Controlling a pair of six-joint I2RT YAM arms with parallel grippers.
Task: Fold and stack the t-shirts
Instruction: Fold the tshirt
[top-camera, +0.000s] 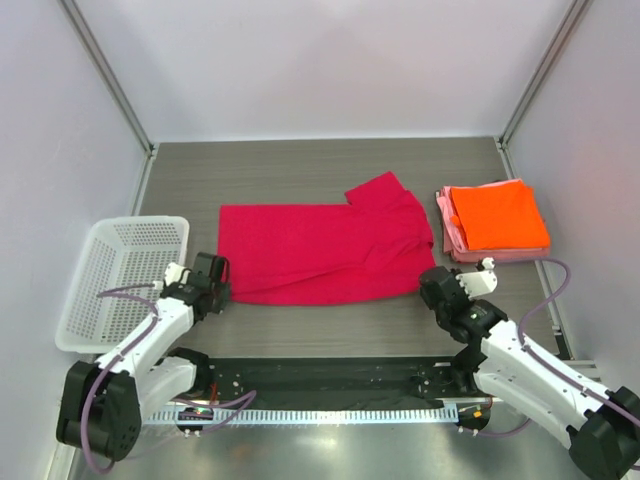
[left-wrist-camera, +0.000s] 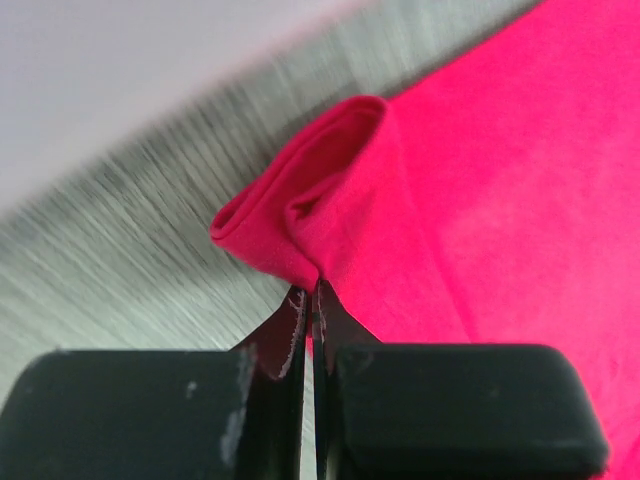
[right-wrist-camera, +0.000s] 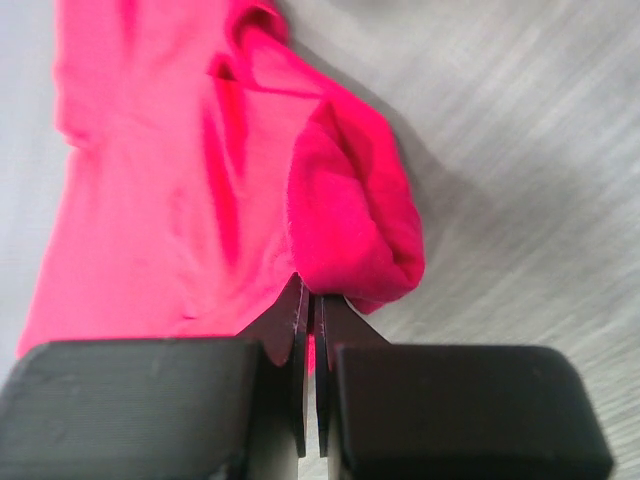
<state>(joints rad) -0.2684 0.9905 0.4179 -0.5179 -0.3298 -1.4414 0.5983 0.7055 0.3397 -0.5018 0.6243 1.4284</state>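
Observation:
The crimson-magenta t-shirt (top-camera: 320, 250) lies spread across the middle of the table, one sleeve pointing to the back right. My left gripper (top-camera: 222, 283) is shut on its near left corner, which bunches up in front of the fingers in the left wrist view (left-wrist-camera: 300, 215). My right gripper (top-camera: 428, 283) is shut on its near right corner, which folds over in the right wrist view (right-wrist-camera: 350, 230). The bright orange t-shirt (top-camera: 497, 213) lies folded on the pale pink t-shirt (top-camera: 447, 225) at the right.
A white mesh basket (top-camera: 112, 275) stands at the left edge, close to my left arm. Metal frame posts rise at the back corners. A black rail with a cable chain runs along the near edge.

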